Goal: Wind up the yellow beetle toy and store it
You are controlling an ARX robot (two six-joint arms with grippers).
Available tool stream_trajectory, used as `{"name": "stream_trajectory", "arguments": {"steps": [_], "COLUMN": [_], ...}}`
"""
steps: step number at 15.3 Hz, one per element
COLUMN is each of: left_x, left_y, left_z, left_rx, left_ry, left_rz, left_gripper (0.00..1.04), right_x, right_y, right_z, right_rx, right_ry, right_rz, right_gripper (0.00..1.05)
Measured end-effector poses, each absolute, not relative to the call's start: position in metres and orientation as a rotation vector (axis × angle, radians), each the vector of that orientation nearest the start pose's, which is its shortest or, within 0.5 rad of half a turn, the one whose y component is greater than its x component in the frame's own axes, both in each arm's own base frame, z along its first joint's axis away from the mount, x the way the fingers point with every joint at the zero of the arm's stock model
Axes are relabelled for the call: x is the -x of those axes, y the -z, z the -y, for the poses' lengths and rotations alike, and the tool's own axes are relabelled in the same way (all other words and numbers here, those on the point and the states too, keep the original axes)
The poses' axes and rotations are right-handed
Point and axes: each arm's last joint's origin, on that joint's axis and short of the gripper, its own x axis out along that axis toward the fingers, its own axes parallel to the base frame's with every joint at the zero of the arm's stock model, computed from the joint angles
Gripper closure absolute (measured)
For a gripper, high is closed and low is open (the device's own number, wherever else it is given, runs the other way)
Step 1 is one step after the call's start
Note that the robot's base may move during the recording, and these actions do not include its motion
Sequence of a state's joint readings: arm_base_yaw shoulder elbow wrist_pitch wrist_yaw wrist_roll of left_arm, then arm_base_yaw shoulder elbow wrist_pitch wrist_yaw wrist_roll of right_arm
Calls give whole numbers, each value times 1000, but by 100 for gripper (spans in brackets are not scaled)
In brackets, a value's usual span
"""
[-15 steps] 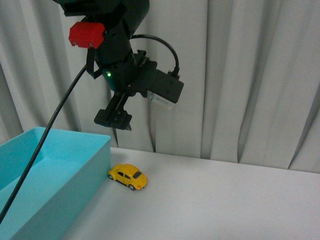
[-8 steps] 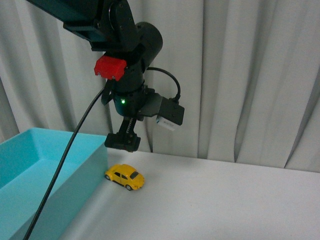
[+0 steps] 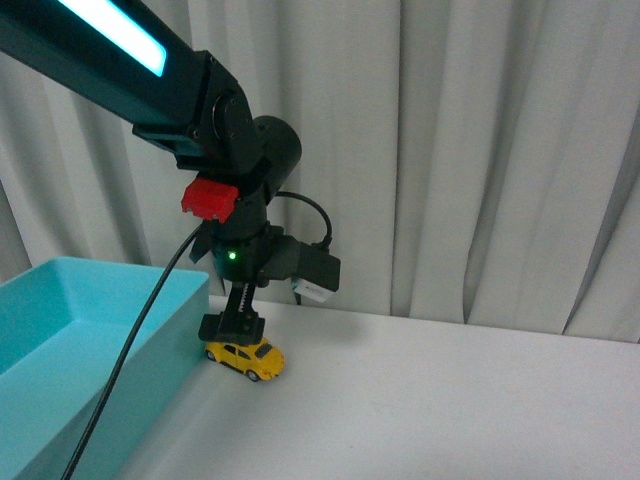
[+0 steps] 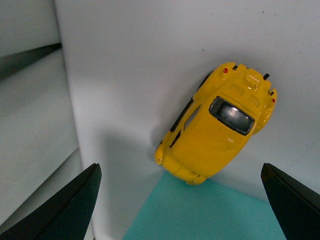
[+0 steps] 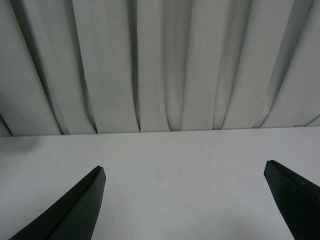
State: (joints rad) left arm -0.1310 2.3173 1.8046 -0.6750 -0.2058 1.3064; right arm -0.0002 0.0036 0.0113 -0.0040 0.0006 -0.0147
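- Yellow and glossy, the yellow beetle toy stands on its wheels on the white table, just beside the outer wall of the turquoise bin at the bin's far corner.
- The left wrist view shows the car's nose pointing toward the bin and its tail away. Whether the nose touches the bin wall cannot be told.
- The left gripper hangs directly over the toy's roof, next to the bin. Its 2 dark fingers are spread wide, 1 on each side of the car, and neither touches it.
- The right gripper is out of the front view. Its own camera shows its jaws parted with nothing between them, over bare table and facing the pale curtain, with no bin in sight.
- By the look of it, the task has barely begun: the car is not gripped, nothing suggests it has been wound, and it sits outside the bin.
- What appears to be left is all 3 parts: closing on the car's body, winding it, and lifting it over the wall into the bin.
- The likely next move is a short drop and a squeeze across the car's flanks, where the rounded, shiny shell could slip.
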Motion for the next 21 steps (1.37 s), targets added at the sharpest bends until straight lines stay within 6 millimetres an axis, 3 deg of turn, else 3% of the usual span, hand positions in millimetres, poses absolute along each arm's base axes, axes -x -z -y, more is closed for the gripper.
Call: {"name": "stream_trajectory", "arguments": {"steps": [1,2,8,12,15,17,21], "left_x": [-483,-486,-486,-483,-479,-471,-465], "left_y": [-120,-113,-104,-101,-110,-111,-122], "left_z": [48,49,38,40,52,71,82], "left_rx": [-1313,-1337,-1336,-1308,-1340,-1397,-1468], "left_ry": [753,789,712,713,761,883,979], "left_rz": [-1068,-1036,-1056,-1079,-1028,-986,-912], "left_gripper": [7,7,7,51,73,74,74], "right_x": [-97,-97,-97,-97,-97,-97,-97], "right_y": [-167,-167,-167,-167,-167,-167,-167], "right_z": [0,0,0,0,0,0,0], "right_rx": [15,15,15,15,15,15,15], "right_ry": [0,0,1,1,1,1,1], "right_rz": [4,4,4,4,3,3,4], "right_gripper": [7,7,7,7,7,7,7]}}
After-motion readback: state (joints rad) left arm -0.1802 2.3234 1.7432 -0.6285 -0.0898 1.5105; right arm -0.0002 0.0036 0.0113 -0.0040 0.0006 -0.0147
